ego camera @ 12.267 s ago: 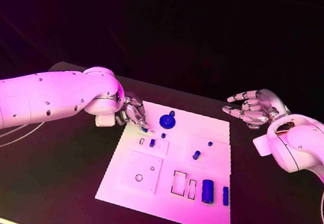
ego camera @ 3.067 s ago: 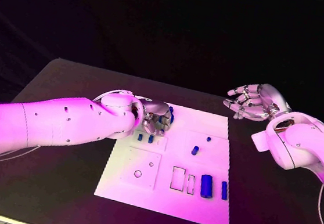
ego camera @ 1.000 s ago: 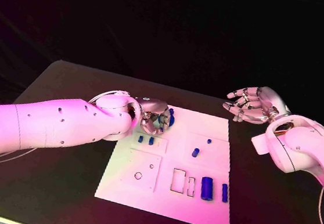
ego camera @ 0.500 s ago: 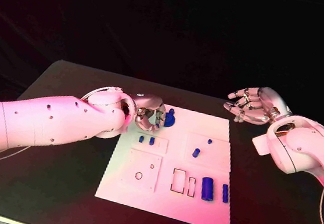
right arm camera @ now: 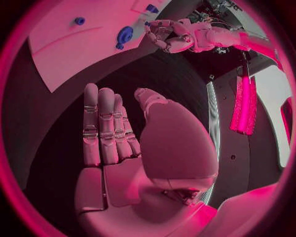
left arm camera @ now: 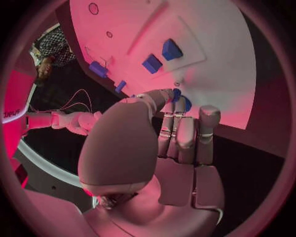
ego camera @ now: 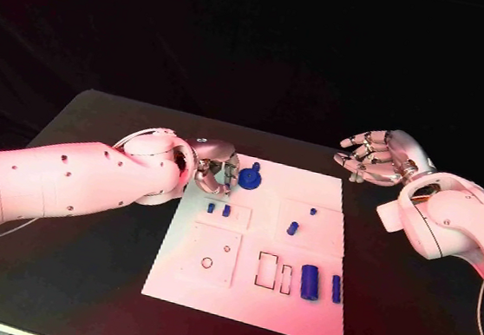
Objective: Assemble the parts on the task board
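The white task board (ego camera: 245, 309) lies in the middle of the black table. At its far end stands a round blue part (ego camera: 249, 178) with a small knob on top. My left hand (ego camera: 216, 167) hovers at the board's far left corner, right beside that part; the fingers are curled with the thumb close to them, and a small blue peg shows between them. In the left wrist view the round blue part (left arm camera: 182, 100) sits just past the fingertips (left arm camera: 185, 118). My right hand (ego camera: 373, 156) is raised off the board's far right corner, fingers spread, holding nothing. The right wrist view shows a gap between my left hand (right arm camera: 165, 34) and the round part (right arm camera: 125, 34).
Two small blue pegs (ego camera: 218, 209) stand in a raised plate on the board's left. Another blue peg (ego camera: 292, 227) stands right of centre, and two upright blue blocks (ego camera: 321, 285) stand beside rectangular slots (ego camera: 267, 270) at the near right. A square plate with a hole (ego camera: 210, 256) lies near left.
My left hand has drawn back to the left, off the round blue part, which now shows in full. The right hand has stayed raised in place.
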